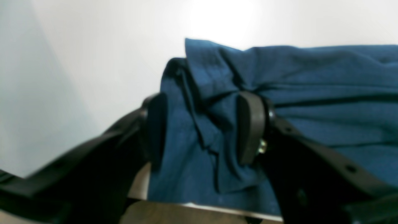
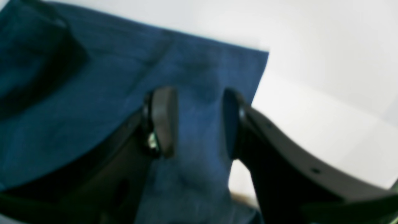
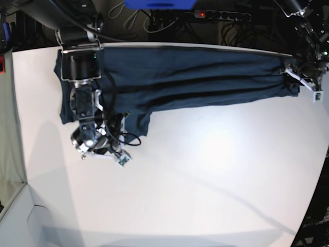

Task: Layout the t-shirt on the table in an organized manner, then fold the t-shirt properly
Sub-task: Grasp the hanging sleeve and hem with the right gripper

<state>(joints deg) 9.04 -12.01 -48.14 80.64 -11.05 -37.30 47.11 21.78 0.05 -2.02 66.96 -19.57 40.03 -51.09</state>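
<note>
The t-shirt (image 3: 180,77) lies stretched in a long band along the far edge of the table (image 3: 205,170), running from the far left corner almost to the far right one, with long creases down its length and a flap hanging nearer on the left. By the look of it, the layout step is under way but unfinished: the cloth is pulled taut between the two arms rather than spread flat, and no fold proper has yet been made, so smoothing and all the folding remain. The left gripper (image 1: 202,127), at the right end of the band in the base view, has its jaws partly apart with a bunched, pleated corner of cloth between them, and appears to grip it. The right gripper (image 2: 196,124), at the left end, has its jaws parted about the same, with a flatter stretch near the shirt's edge lying between the pads; whether they clamp it cannot be told from the blurred view. The table is smooth, matte white and bare over most of its near part, with a curved edge on the right. Beyond the far edge the room is dark, with cables (image 3: 169,23) and a power strip (image 3: 221,15) showing a red light.
</note>
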